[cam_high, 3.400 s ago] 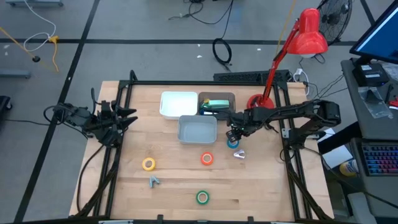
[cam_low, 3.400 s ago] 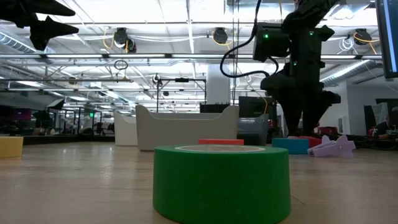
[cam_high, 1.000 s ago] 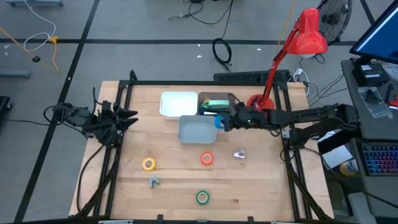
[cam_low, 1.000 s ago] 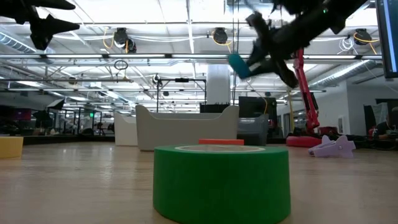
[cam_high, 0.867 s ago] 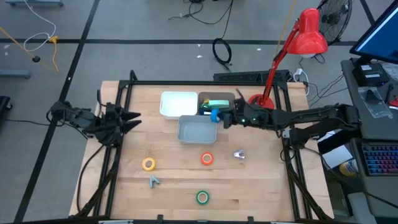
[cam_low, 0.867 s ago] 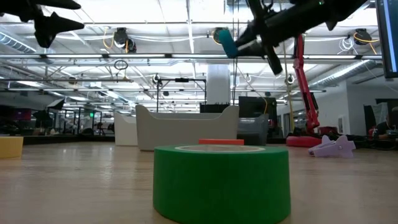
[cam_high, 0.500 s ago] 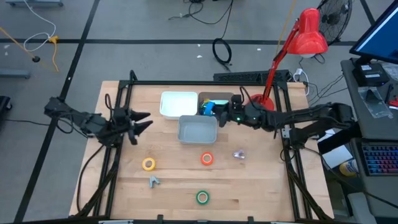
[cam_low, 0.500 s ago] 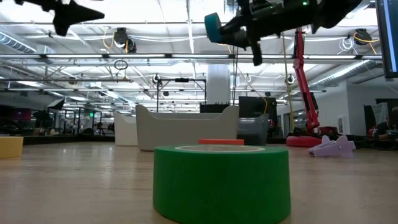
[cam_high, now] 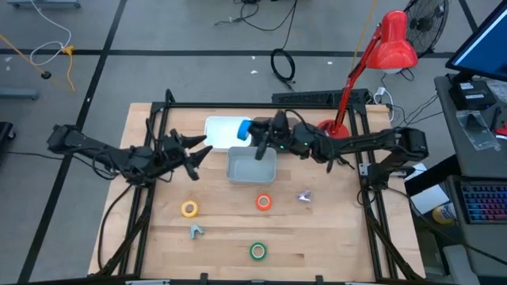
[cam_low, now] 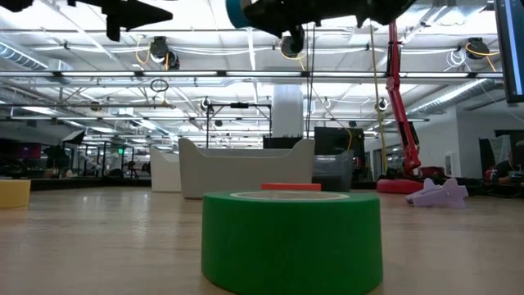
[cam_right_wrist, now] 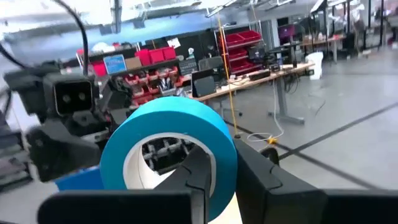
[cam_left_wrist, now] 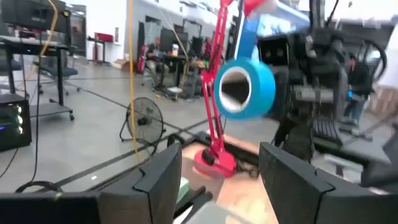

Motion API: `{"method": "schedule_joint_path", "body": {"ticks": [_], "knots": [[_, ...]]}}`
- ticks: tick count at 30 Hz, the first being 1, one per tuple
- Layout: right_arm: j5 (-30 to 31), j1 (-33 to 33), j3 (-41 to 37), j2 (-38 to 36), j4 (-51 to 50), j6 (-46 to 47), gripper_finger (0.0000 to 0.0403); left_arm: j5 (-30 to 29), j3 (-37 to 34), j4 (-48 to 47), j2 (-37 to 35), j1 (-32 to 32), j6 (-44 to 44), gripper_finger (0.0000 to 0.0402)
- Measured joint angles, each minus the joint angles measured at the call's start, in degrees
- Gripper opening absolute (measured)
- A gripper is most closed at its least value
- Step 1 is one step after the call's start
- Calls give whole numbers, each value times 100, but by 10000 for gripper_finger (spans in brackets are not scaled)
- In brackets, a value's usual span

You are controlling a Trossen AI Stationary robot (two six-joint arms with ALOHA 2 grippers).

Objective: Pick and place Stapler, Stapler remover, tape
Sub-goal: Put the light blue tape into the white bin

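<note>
The right gripper is clamped on the blue tape roll, one finger through its open centre, held in the air over the white tray. The left gripper, fingers apart and empty, hangs near the grey tray. The yellow roll, orange-red roll and green roll lie on the table

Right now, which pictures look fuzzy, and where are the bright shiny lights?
In the left wrist view the blue tape roll and the room behind are smeared, as if moving. In the right wrist view that roll, held in the right tool, is soft-edged and the top corner glares white. The low view shows the green tape roll sharp, with bright ceiling lights. The high view is evenly lit.
</note>
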Motion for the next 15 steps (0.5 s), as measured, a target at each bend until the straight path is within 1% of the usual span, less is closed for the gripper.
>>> {"method": "schedule_joint_path", "body": {"ticks": [2, 4, 9, 12, 15], "knots": [[0, 0, 199, 113, -137, -244, 35, 6, 0, 332, 144, 88, 5, 214], [-9, -3, 389, 226, -210, -391, 35, 171, 0, 624, 274, 173, 5, 214], [-192, -37, 634, 384, -237, -467, 37, 1293, 0, 1032, 388, 432, -70, 214], [-323, -42, 689, 442, -211, -468, 37, 1719, 34, 1027, 408, 585, -180, 214], [-530, -42, 689, 449, -178, -416, 36, 2005, 167, 985, 462, 750, -163, 214]]}}
